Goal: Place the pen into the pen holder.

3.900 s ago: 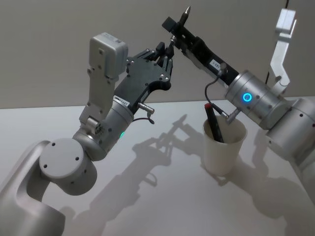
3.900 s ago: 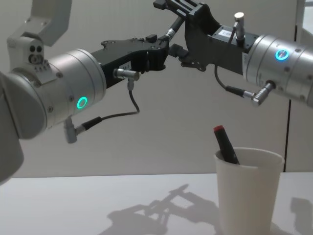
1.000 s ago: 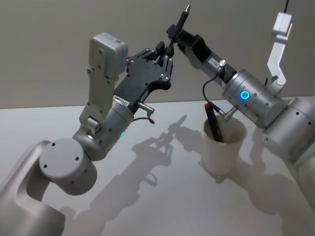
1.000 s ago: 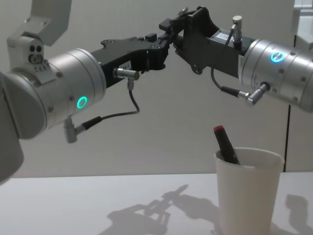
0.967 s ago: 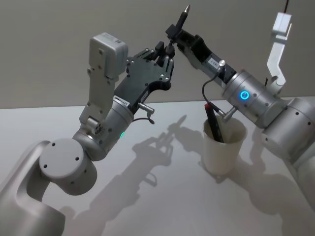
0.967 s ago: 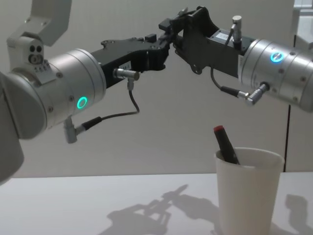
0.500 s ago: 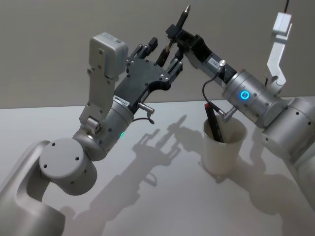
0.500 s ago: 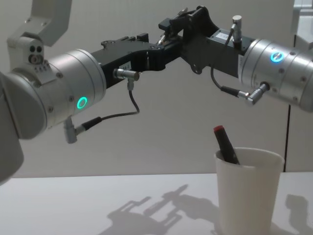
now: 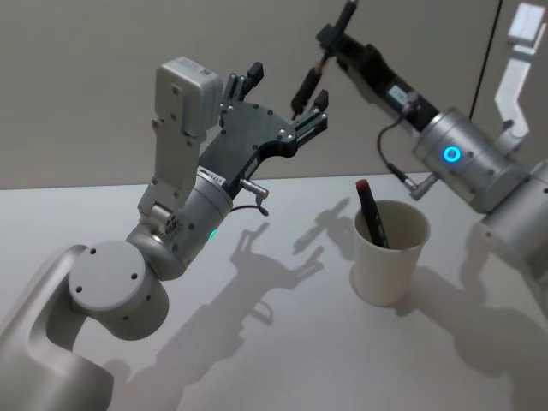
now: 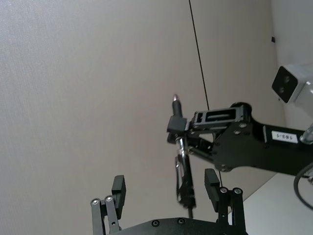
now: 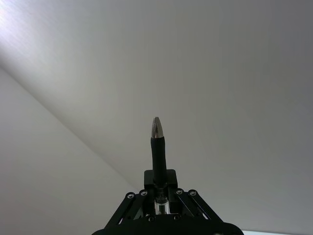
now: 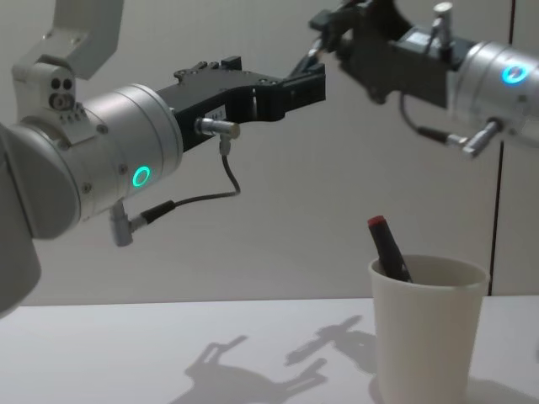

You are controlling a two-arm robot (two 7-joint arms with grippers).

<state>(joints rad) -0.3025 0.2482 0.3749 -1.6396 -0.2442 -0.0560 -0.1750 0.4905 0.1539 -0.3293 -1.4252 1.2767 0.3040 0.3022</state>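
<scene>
A dark slim pen [image 9: 305, 86] stands steeply in the air, with my right gripper [image 9: 330, 38] shut on its upper part. The silver tip [image 11: 156, 126] pokes out beyond the shut fingers. The pen's lower end [image 10: 186, 183] hangs between the spread fingers of my left gripper [image 9: 286, 92], which is open and touches nothing. Below and to the right, the white paper cup that serves as pen holder [image 9: 390, 257] stands on the table. A black pen with a red cap [image 12: 386, 247] leans inside it.
The white tabletop [image 9: 282, 342] carries both arms' shadows. A plain grey wall [image 9: 86, 86] rises behind it. Both arms are raised high above the table, the left arm's body [image 9: 111, 291] filling the near left.
My left gripper has opened and let go of the pen. The right gripper has risen up and to the right with the pen, away from the left fingers.
</scene>
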